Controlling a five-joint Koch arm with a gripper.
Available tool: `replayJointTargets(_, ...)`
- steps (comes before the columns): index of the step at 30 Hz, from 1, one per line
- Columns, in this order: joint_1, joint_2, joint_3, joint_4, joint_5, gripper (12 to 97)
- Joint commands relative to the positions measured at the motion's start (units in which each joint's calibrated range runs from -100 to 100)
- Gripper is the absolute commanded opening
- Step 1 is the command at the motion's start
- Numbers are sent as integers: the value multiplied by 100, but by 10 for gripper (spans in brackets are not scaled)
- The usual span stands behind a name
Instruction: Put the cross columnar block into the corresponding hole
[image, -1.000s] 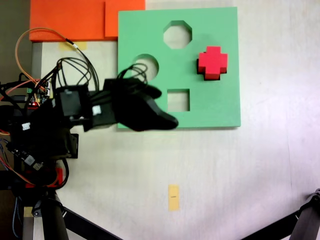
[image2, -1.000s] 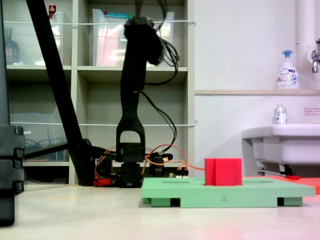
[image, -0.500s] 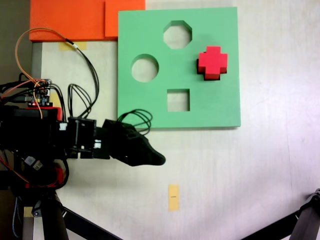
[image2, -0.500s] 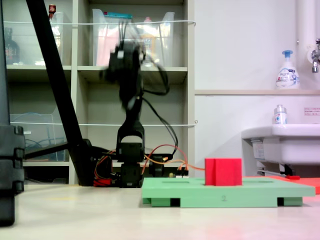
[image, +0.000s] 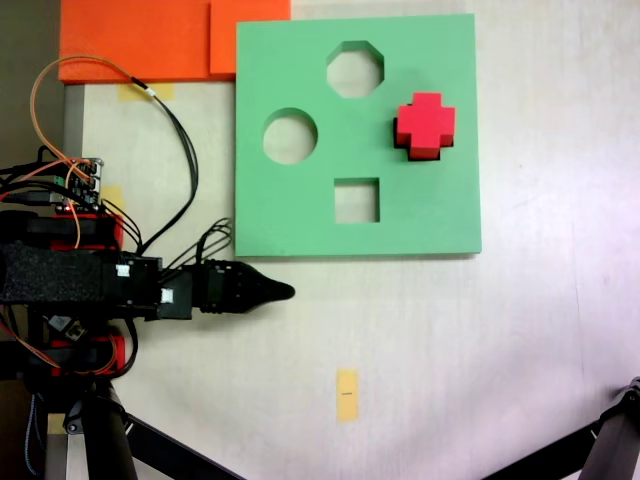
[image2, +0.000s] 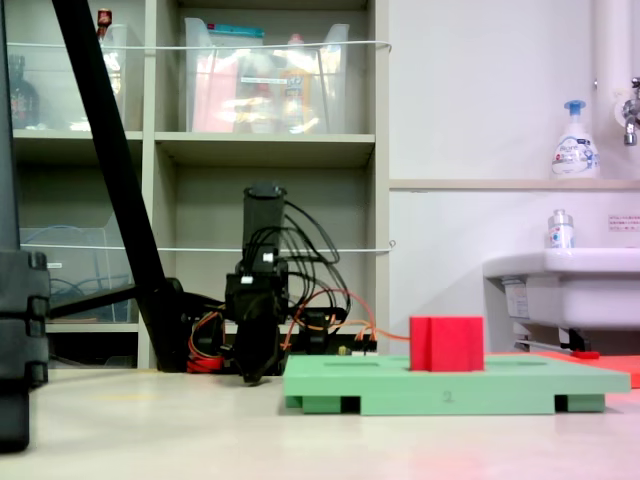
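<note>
The red cross columnar block (image: 425, 126) stands upright in the right part of the green foam board (image: 440, 215), rising well above its surface (image2: 447, 344). It fills the plus-shaped corresponding hole, of which just a dark sliver (image: 397, 143) shows at the block's left side. My black gripper (image: 285, 292) lies off the board, below its lower left corner in a fixed view, pointing right. From the side it hangs low by the arm's base (image2: 256, 372), left of the board. It tapers to a single tip, nothing between its jaws is visible.
The board also has an octagonal cutout (image: 355, 68), a round one (image: 290, 136) and a square one (image: 357, 200). Orange foam sheets (image: 150, 40) lie at the top left. A yellow tape mark (image: 347, 394) sits on the table, and tripod legs (image: 605, 450) enter at the bottom right.
The arm has swung away from the board's lower left corner, folded down and come to lie low and straight beside its base. The red block has not moved.
</note>
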Motion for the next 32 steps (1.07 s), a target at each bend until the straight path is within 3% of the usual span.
replayJointTargets(1, 39, -68, -108, -245, -34, 521)
replayJointTargets(4, 34, -68, -108, -1275, -34, 518)
replayJointTargets(6, 20, -68, -108, -1295, -29, 487)
replayJointTargets(32, 24, -68, -108, -1266, -29, 491)
